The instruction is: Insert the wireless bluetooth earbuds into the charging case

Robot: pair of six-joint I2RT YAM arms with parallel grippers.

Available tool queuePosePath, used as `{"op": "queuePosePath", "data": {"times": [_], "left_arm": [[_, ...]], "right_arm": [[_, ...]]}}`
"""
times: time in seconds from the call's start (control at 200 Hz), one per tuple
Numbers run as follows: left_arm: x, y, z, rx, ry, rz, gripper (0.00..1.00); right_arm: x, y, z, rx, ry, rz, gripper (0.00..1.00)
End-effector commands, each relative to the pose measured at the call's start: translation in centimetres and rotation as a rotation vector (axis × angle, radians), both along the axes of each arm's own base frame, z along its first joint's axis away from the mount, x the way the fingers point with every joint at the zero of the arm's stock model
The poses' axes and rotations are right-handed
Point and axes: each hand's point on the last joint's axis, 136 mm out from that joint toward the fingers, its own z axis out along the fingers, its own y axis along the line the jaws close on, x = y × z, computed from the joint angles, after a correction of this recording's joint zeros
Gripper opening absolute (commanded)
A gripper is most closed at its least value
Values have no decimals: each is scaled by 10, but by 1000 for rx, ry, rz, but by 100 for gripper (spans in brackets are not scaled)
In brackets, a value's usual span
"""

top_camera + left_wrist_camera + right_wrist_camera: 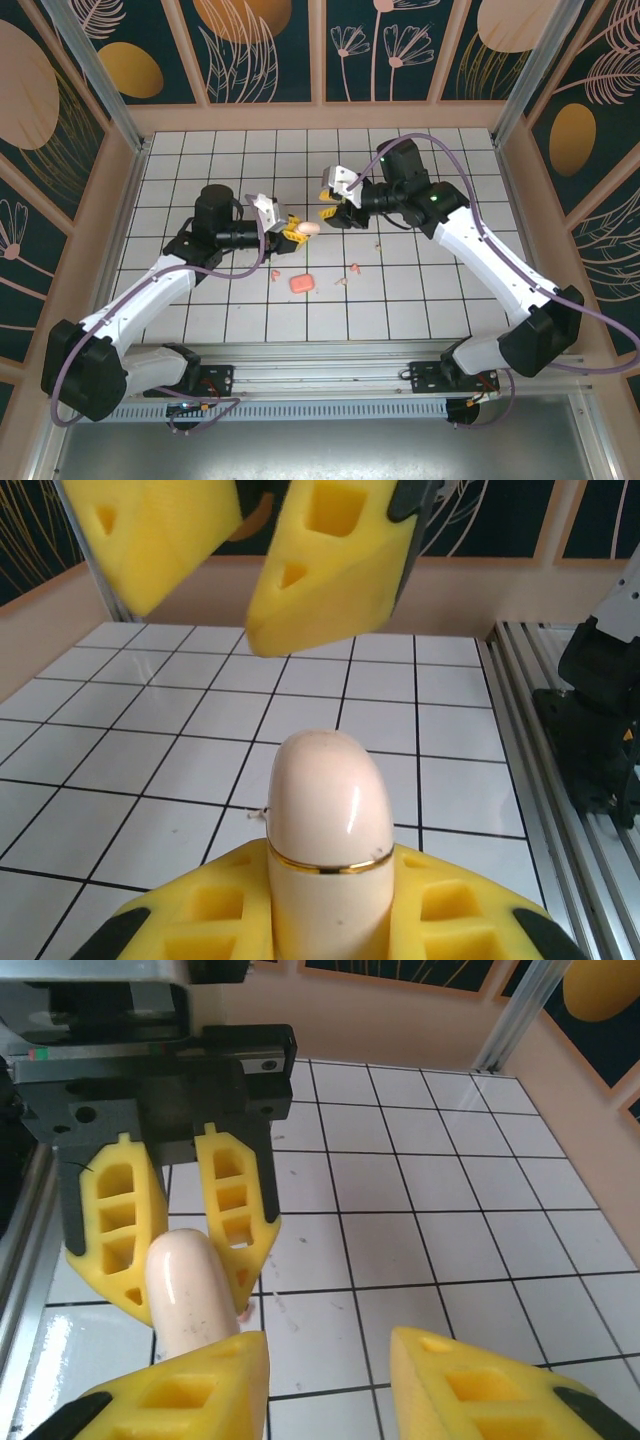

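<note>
Nearest the arm bases on the white grid table (200, 310) lies a coral-pink box (301, 283). The earbuds (353, 267), tiny pale pink pieces, lie loose on the tiles around it: one just to its left, two close together to its right and a fourth farther back on the right. Beyond them the left gripper (288, 228) hovers above the table, its yellow fingers clamped on the lower half of a cream capsule-shaped case (309, 229) with a thin gold band. The case's rounded end points toward the right gripper (333, 212). That gripper faces it from a little farther back with its fingers spread apart. Both of its pads are still clear of the case's tip.
</note>
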Motion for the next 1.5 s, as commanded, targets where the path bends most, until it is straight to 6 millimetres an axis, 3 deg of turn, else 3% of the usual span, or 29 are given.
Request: {"op": "queuePosePath", "data": {"times": [0.0, 0.22, 0.4, 0.636, 1.006, 1.496], "left_arm": [[-3, -3, 19, -106, -15, -13, 20], [-10, -5, 39, -234, 11, -50, 20], [-15, -4, 52, -288, 9, -67, 19], [-20, -1, 57, -293, -1, -70, 19], [-21, 0, 58, -293, -14, -60, 19], [-21, 1, 53, -268, -8, -51, 19]], "right_arm": [[-13, -8, 27, 99, -4, 23, 38], [-44, -16, 26, 130, 35, 128, 44], [-48, -10, 34, 187, 67, 175, 45], [-40, 1, 41, 234, 91, 198, 48], [-34, 21, 32, 231, 115, 221, 48], [-18, 15, 43, 265, 81, 174, 44]]}}
